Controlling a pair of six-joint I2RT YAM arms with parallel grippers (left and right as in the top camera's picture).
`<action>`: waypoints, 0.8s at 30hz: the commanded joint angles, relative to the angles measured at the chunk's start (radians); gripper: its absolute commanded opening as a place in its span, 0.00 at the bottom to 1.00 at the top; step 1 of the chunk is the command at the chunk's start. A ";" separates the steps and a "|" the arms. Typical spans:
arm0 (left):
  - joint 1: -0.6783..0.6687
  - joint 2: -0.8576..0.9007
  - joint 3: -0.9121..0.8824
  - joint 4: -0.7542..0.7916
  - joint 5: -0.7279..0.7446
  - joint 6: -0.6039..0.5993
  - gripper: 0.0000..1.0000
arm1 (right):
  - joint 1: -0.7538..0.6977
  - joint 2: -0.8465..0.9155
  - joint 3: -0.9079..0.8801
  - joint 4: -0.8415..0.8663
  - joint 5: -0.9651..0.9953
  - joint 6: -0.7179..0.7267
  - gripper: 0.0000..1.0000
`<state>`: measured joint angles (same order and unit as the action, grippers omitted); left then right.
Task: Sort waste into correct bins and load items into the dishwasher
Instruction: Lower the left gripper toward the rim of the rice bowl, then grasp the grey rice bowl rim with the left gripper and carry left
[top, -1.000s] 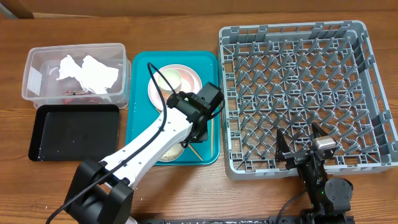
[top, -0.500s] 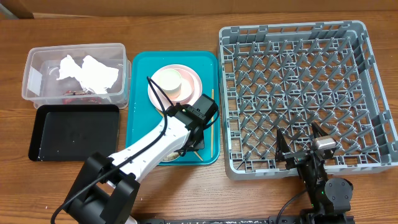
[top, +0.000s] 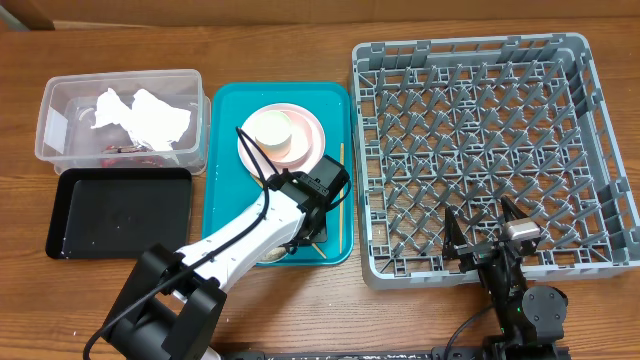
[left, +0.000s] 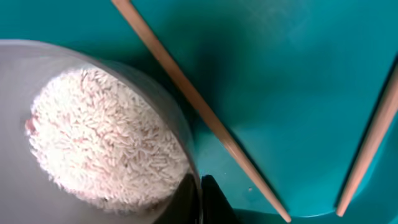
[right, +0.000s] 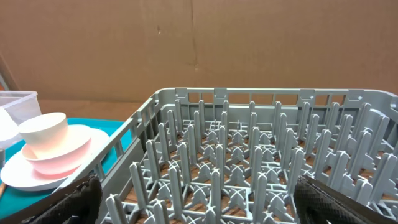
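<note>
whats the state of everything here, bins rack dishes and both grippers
clear plastic rectangular tub: holds crumpled white napkins, red wrapper
glossy black rectangular tray: empty
grey lattice dish rack: empty
round pale-pink plate: on teal tray, white cup on it
pale grey-green bowl: holds white rice
thin wooden chopsticks: lying flat on tray
left gripper: shut on bowl's rim
right gripper: open, empty

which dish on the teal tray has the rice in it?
The grey bowl at the robot-side end of the tray: it is heaped with white rice. The cup stacked on the pink plate shows none.
</note>
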<state>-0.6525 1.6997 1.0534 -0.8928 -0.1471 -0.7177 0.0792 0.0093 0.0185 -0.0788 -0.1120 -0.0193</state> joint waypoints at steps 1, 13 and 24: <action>0.008 0.002 -0.005 -0.001 0.006 0.042 0.04 | -0.003 -0.006 -0.011 0.005 0.006 0.000 1.00; 0.113 -0.032 0.185 -0.172 -0.001 0.069 0.04 | -0.003 -0.006 -0.011 0.005 0.006 0.000 1.00; 0.370 -0.146 0.318 -0.296 0.058 0.183 0.04 | -0.003 -0.006 -0.011 0.005 0.006 0.000 1.00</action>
<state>-0.3653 1.6070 1.3437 -1.1839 -0.1280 -0.6109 0.0792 0.0093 0.0185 -0.0788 -0.1123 -0.0196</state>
